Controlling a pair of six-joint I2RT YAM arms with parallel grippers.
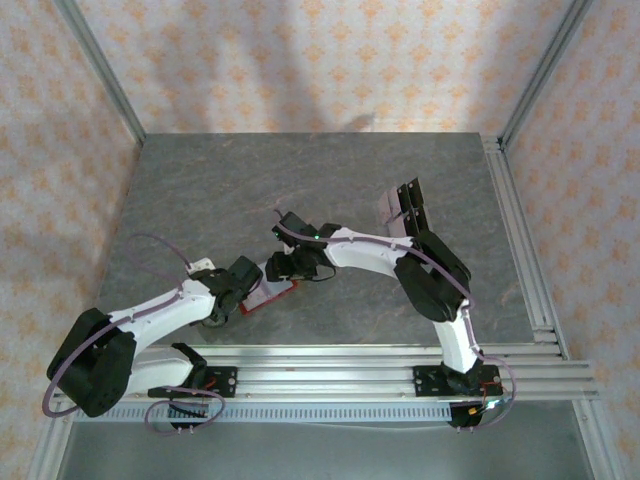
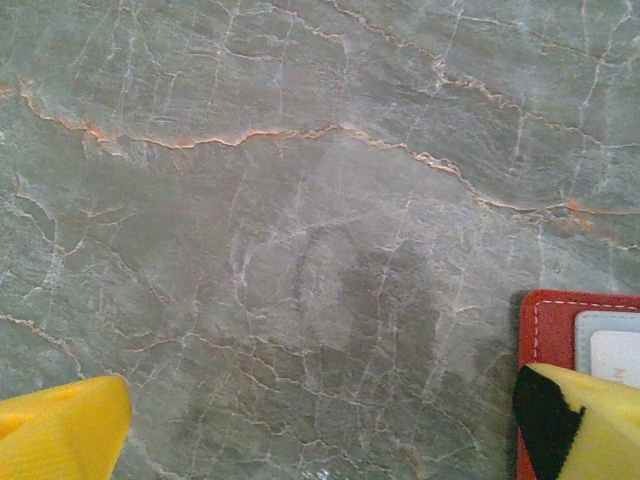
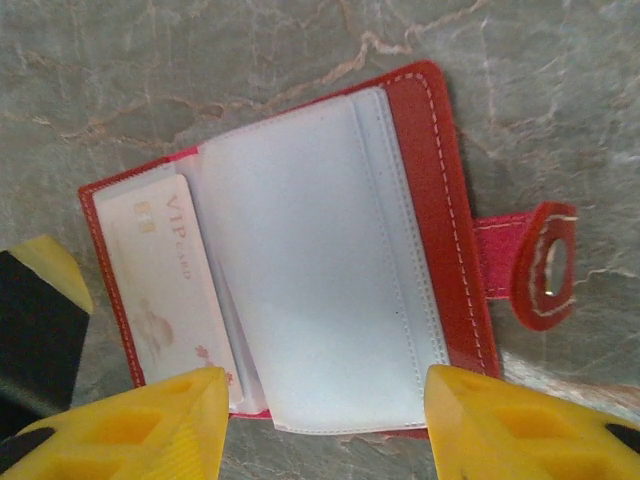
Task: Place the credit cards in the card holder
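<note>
Marble tabletop [image 2: 300,200]; right claw [image 3: 328,425], half-spread, straddles the open card holder [image 3: 300,280].

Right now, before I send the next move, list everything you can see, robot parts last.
card holder: one, red with pale grey lining, lying open on the table between the two pincers
VIP card: one, pale pink, tucked in an end pocket of the holder
snap tab: one, red, sticking out from the holder's other end
credit cards: small pile, count unclear, pale with black parts, far right of the table, apart from the holder
table: one, grey marbled
rails: several, aluminium, near and right edges
left pincer: one, yellow, open, one finger over the holder's corner
right pincer: one, yellow, open, astride the holder's edge
arms: two, white and black
</note>
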